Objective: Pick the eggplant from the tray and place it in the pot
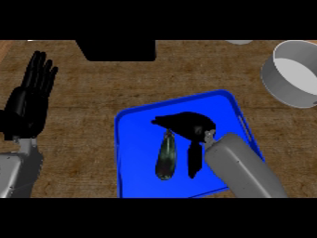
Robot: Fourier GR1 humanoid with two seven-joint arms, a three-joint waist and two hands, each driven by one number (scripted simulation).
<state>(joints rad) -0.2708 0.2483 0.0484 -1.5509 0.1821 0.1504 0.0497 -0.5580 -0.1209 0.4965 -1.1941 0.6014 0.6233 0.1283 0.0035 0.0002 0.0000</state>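
A long, dark, glossy eggplant [165, 155] lies lengthwise on the floor of a bright blue rectangular plastic tray [136, 139], slightly left of the tray's middle, its narrow stem end pointing away from the robot. The robot's black right hand [188, 123] hangs over the tray just beyond that stem end, palm down, fingers bent toward the vegetable's tip; whether they touch or grip it cannot be told from this angle. The grey right forearm [243, 167] crosses the tray's near right corner. The right hand's thumb points toward the tray's near side, beside the eggplant. The grey metal pot [291, 81], with a pale inside, stands well apart at the far right of the brown wooden counter [85, 102]. At the left edge, the black left hand [30, 100] rests open, fingers straight and pointing up.
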